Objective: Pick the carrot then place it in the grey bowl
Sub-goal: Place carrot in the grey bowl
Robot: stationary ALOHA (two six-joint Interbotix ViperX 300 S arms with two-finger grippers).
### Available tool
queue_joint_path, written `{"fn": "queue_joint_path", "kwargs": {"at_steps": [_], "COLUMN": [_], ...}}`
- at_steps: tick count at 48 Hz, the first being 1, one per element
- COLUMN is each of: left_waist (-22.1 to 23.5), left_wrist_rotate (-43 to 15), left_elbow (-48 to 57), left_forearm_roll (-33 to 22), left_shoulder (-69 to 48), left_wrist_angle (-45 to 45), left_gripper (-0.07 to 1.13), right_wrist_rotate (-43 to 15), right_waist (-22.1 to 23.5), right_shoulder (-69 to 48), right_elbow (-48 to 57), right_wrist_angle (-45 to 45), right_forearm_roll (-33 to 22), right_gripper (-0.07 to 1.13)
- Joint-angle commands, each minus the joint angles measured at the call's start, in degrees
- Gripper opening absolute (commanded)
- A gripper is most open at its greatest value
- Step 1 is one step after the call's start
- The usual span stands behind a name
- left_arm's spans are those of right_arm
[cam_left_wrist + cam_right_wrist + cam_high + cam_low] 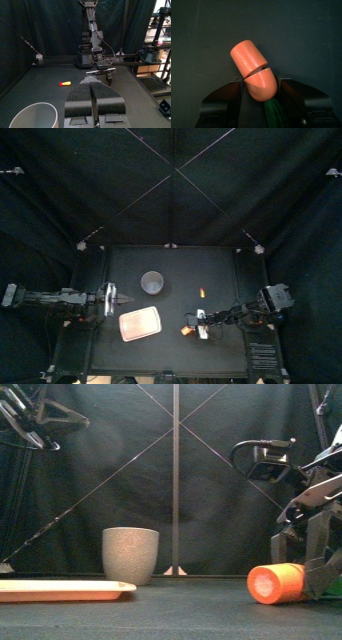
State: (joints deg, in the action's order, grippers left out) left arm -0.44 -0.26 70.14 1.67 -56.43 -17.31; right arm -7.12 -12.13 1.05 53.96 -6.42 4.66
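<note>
The right end effector (261, 86) is clamped on the carrot (254, 69), a smooth orange plastic cone with a seam across its middle. Its green top (274, 108) is mostly hidden between the jaws. In the front view the carrot's blunt round end faces the camera, low over the counter (167, 356); whether it touches is hard to tell. It is well apart from the grey bowl (131, 554), a tall speckled cup standing upright further back and to the left. The flat pink tray (60, 590) is cut off at the left edge. A small toy (65, 83), too small to identify, lies right of the bowl. The left end effector (93, 86) rests at the left with its jaws together, holding nothing.
</note>
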Motion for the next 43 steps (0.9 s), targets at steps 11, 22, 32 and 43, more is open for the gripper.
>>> {"fn": "queue_joint_path", "kwargs": {"at_steps": [11, 22, 32, 43], "left_waist": [-0.1, -0.1, -0.1, -0.1], "left_wrist_rotate": [0.0, 0.0, 0.0, 0.0], "left_elbow": [-1.0, -1.0, -0.9, -0.9], "left_forearm_roll": [0.1, 0.2, 0.1, 0.0], "left_shoulder": [0.0, 0.1, 0.1, 0.0], "left_wrist_angle": [0.2, 0.2, 0.2, 0.2], "left_gripper": [-0.01, -0.01, -0.01, -0.01], "right_wrist_rotate": [0.4, 0.3, 0.0, 0.0], "right_waist": [2.9, 9.3, 15.4, 22.6], "right_shoulder": [-1.8, -6.8, -9.1, -5.1], "right_elbow": [-3.0, -9.7, -19.7, -30.7], "right_wrist_angle": [1.4, 8.5, 13.1, 13.0], "right_forearm_roll": [-0.7, -9.8, -18.4, -18.6], "right_gripper": [0.30, 0.31, 0.31, 0.31]}}
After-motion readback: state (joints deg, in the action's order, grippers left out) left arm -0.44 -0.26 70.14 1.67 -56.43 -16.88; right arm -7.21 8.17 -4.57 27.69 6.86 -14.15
